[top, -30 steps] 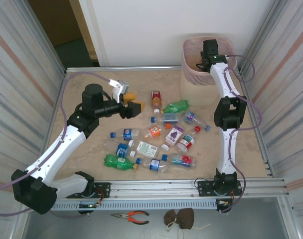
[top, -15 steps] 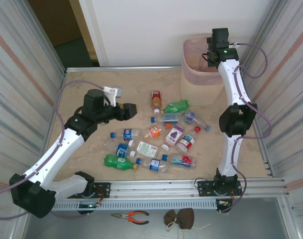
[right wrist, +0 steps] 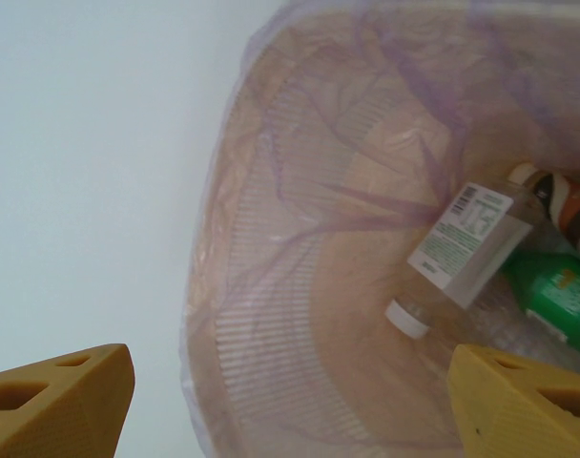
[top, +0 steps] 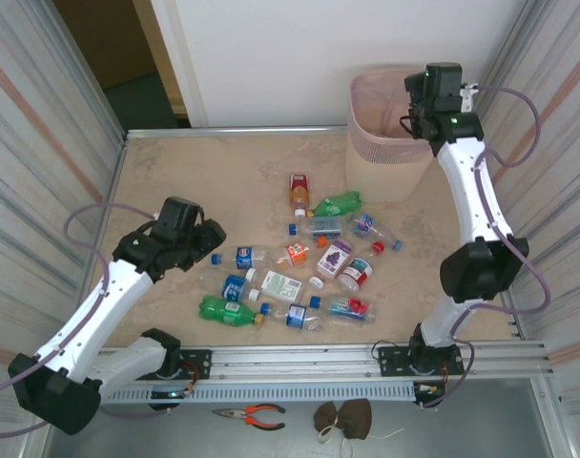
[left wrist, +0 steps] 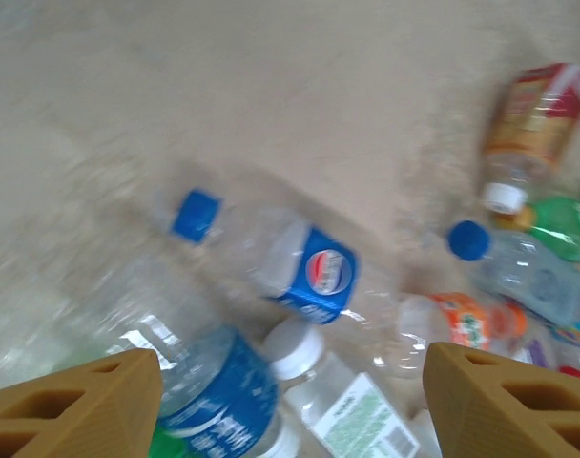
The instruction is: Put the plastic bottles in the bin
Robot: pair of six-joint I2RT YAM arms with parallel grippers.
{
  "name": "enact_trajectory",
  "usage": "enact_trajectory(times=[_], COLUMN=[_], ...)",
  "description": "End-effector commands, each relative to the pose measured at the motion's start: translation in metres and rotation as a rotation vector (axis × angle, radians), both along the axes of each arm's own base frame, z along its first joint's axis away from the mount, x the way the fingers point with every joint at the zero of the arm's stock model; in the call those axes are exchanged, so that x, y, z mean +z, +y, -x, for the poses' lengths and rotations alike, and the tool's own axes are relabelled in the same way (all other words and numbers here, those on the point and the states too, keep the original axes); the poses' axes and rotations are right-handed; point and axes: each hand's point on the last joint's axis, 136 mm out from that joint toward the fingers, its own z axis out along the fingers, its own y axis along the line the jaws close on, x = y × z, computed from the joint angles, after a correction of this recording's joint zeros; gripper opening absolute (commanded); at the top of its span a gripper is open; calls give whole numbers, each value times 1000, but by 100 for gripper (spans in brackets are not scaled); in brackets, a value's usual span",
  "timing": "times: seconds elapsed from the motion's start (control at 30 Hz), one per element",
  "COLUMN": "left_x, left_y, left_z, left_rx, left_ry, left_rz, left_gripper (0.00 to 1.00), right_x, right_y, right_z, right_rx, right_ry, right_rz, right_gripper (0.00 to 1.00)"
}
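Observation:
Several plastic bottles [top: 309, 258] lie scattered mid-table. My left gripper [top: 212, 248] hangs open just left of the pile. Its orange fingertips [left wrist: 80, 405] straddle a blurred patch of bottles without touching them. Below it lie a clear bottle with a blue Pepsi label [left wrist: 304, 272], a blue-labelled bottle [left wrist: 209, 396] and a white-capped one [left wrist: 352, 410]. The bin [top: 385, 143] stands at the far right, lined with a pink bag. My right gripper [top: 422, 103] is open and empty above its rim. Inside the bin [right wrist: 300, 286] lie a white-labelled bottle [right wrist: 466, 243], a green one [right wrist: 557, 296] and an orange-labelled one [right wrist: 569, 205].
Striped curtains close in both sides of the table. A metal rail [top: 309, 363] runs along the near edge. Orange-handled pliers [top: 252, 413] and a dark lump [top: 344, 418] lie below the rail. Bare tabletop [top: 176, 172] stretches at the far left.
My left arm has swung back and down from the far middle to the left edge of the bottle pile. My right gripper has risen out of the bin and shifted right.

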Motion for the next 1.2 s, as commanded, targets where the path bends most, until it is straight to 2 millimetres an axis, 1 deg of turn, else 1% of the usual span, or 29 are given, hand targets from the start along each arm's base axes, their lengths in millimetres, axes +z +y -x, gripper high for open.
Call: enact_trajectory(times=[0.0,0.13,0.3,0.47,0.6,0.77,0.83,1.0,1.17], left_x=[-30,-44,-62,-76,-86,-97,-103,-119,-132], left_y=[32,31,21,10,7,2,-1,-16,-15], left_z=[45,66,91,103,111,117,116,110,111], left_rx=[241,319,392,407,421,434,431,417,432], left_ry=[208,302,403,450,498,538,539,561,578], left_rz=[-38,21,143,228,254,281,295,368,361], left_gripper=[70,68,69,69,69,70,71,73,74], right_x=[18,17,16,17,17,21,22,26,29], right_y=[-3,-7,-14,-20,-22,-24,-24,-25,-26], right_z=[21,41,63,79,88,96,99,106,109], right_rx=[11,10,-4,-19,-26,-33,-36,-41,-39], right_ry=[-56,-59,-61,-68,-69,-73,-74,-84,-90], right_rz=[36,43,46,49,51,54,56,60,65], right_gripper=[84,84,83,84,84,83,83,83,83])
